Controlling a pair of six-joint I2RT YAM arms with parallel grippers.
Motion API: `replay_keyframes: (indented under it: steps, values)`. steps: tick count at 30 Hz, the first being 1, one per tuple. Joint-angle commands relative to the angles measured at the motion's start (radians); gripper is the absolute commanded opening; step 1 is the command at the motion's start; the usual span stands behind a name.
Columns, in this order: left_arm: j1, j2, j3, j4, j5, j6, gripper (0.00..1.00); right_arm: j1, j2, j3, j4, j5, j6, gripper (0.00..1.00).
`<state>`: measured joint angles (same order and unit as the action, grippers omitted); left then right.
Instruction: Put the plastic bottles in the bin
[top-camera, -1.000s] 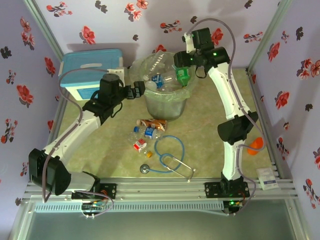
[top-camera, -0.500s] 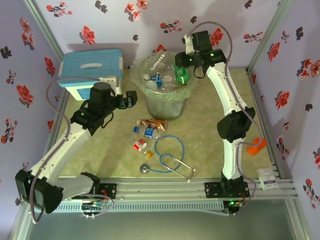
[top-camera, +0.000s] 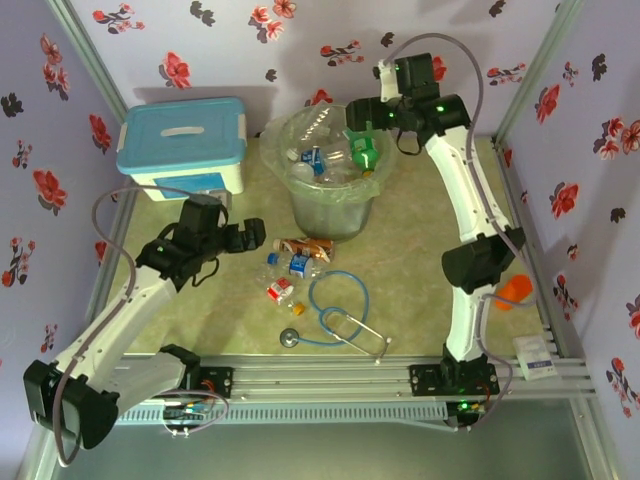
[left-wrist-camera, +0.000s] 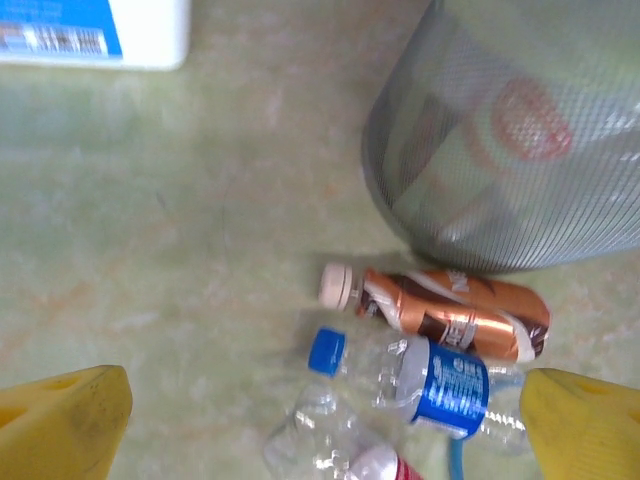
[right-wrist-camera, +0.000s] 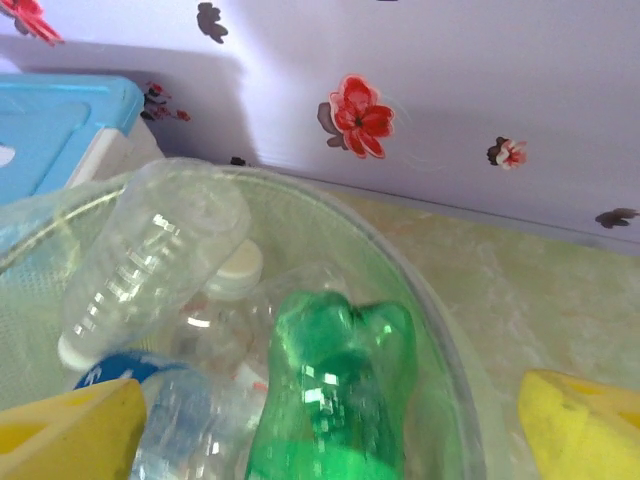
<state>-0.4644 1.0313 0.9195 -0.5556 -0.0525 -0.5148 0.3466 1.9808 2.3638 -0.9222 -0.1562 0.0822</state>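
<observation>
left wrist: bin cut off top and right | box cut off top, label blurred | clear bottle cut off below | right wrist: green bottle cut off below

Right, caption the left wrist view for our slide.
Orange bottle and blue-label bottle lie by the bin, jaws open above.

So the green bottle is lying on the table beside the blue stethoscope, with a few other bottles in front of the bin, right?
Not quite: the green bottle lies inside the bin, among clear ones, as the right wrist view shows. The stethoscope and the few other bottles are in front of the bin.
</observation>
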Motion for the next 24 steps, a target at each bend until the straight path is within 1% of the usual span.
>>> replay_keyframes:
  steps: [1,4,7,9,10,13,17,20,24]
  values:
    - [-0.004,-0.038,-0.049,-0.089,0.042,-0.175,1.00,-0.007,-0.120,-0.105,0.028,0.028,0.005,0.98]
    - [-0.036,-0.067,-0.111,-0.106,0.103,-0.327,1.00,-0.017,-0.204,-0.239,0.090,0.042,0.015,0.99]
    - [-0.098,-0.087,-0.170,-0.118,0.110,-0.417,1.00,-0.032,-0.278,-0.361,0.146,0.044,0.034,0.99]
    - [-0.135,-0.088,-0.234,-0.062,0.110,-0.495,1.00,-0.045,-0.310,-0.431,0.187,0.037,0.050,0.99]
    - [-0.157,-0.088,-0.274,-0.007,0.116,-0.542,1.00,-0.053,-0.317,-0.453,0.197,0.030,0.059,0.99]
    - [-0.213,-0.076,-0.369,0.143,0.128,-0.657,1.00,-0.065,-0.324,-0.473,0.201,0.018,0.070,0.99]
    - [-0.230,-0.040,-0.447,0.286,0.090,-0.729,0.99,-0.071,-0.331,-0.484,0.202,0.017,0.065,0.99]
    - [-0.230,0.004,-0.463,0.395,0.087,-0.746,0.98,-0.071,-0.336,-0.501,0.210,0.018,0.067,0.99]
    - [-0.242,0.079,-0.448,0.426,0.095,-0.725,0.99,-0.075,-0.332,-0.515,0.209,0.019,0.059,0.99]
